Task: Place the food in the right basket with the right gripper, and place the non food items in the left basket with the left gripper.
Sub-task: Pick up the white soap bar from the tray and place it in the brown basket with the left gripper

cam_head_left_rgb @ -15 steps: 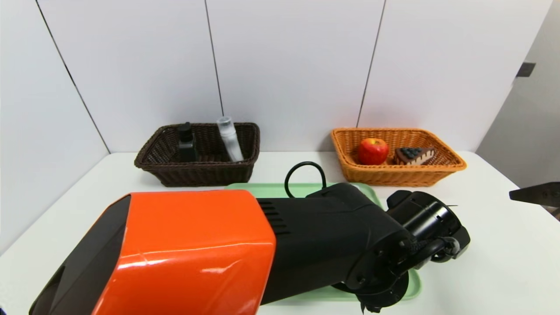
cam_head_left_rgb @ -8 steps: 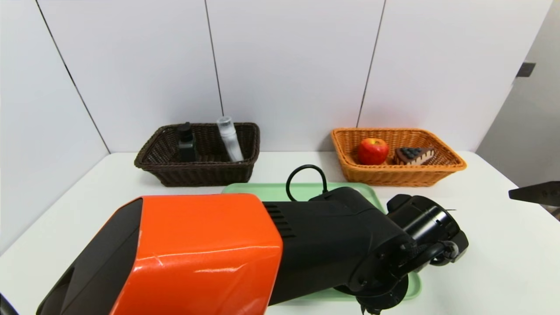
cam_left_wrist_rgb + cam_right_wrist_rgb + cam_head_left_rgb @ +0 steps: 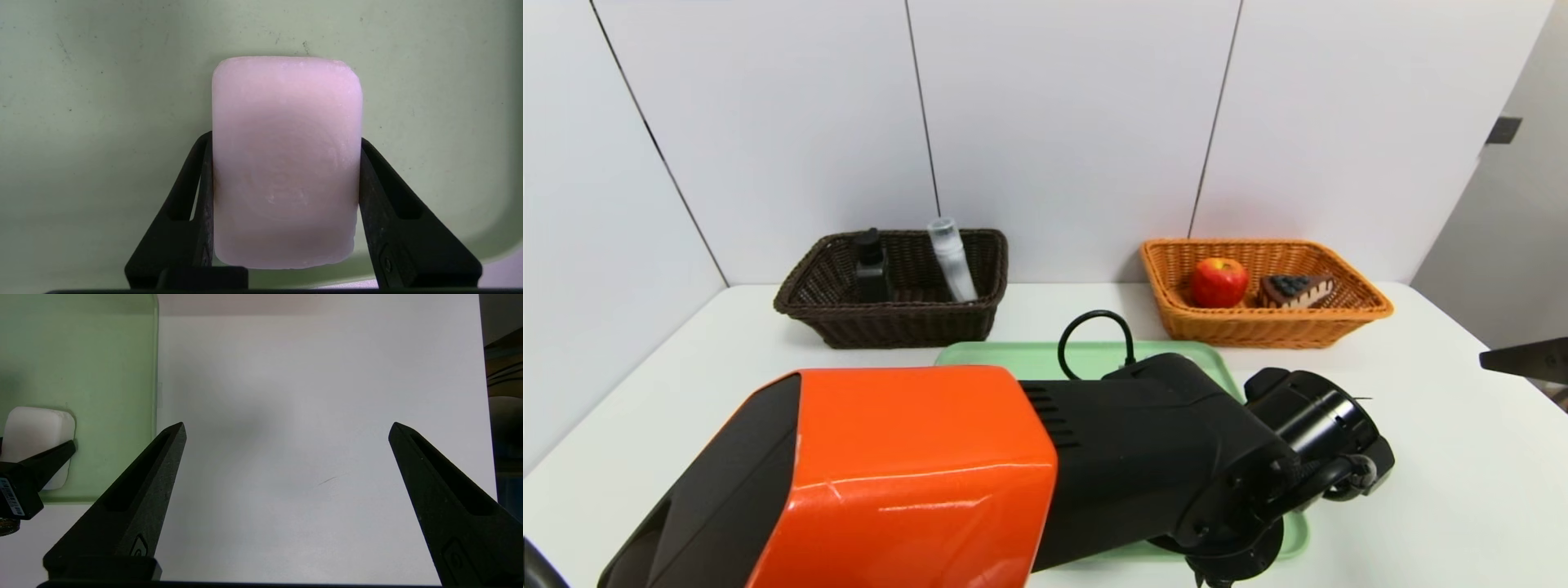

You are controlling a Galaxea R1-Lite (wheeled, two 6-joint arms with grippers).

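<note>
Where left claw clamps smooth rounded pink soap bar on green tray, right claw spread wide, empty, over bare white tabletop.

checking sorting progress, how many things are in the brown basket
2: a black bottle at its left and a clear tube leaning at its right; the front wall may hide more.

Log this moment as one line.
left gripper: shut on soap, on green tray | right gripper: open, over table
</note>
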